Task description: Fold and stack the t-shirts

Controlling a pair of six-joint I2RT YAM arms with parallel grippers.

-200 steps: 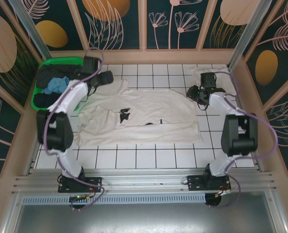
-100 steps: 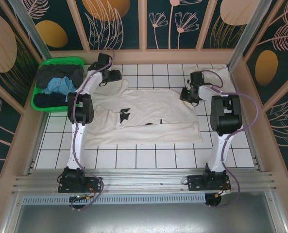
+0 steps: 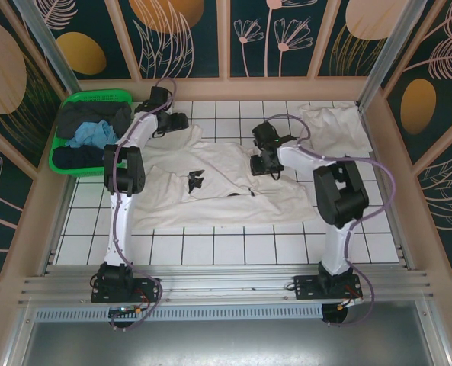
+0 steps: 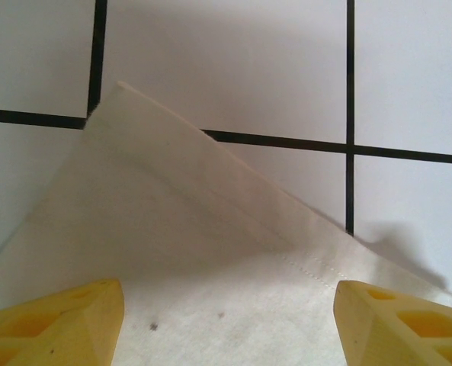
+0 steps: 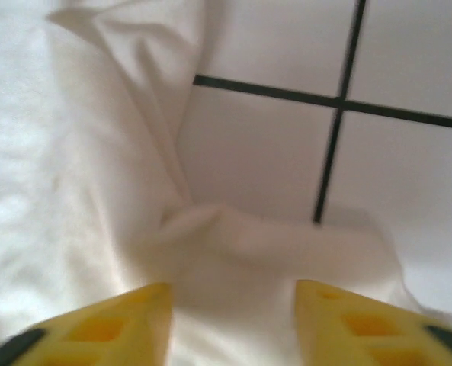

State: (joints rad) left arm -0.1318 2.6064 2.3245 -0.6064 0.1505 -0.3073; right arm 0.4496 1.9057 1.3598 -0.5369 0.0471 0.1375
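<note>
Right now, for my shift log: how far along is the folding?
Done: one white t-shirt folded, far right. In hand: the large white cotton t-shirt lies spread, left fingers and right fingers open over its far edge. Left: fold it and stack it on the folded white t-shirt far right, then do the ones in the green basket.

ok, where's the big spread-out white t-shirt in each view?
Top external: the spread-out t-shirt lies flat across the middle of the table.
Left wrist: one corner of it covers the lower half, its tip pointing up-left.
Right wrist: bunched folds of it cover the left side and the bottom.
Shared landmark: the white tiled table with its black grout lines.
</note>
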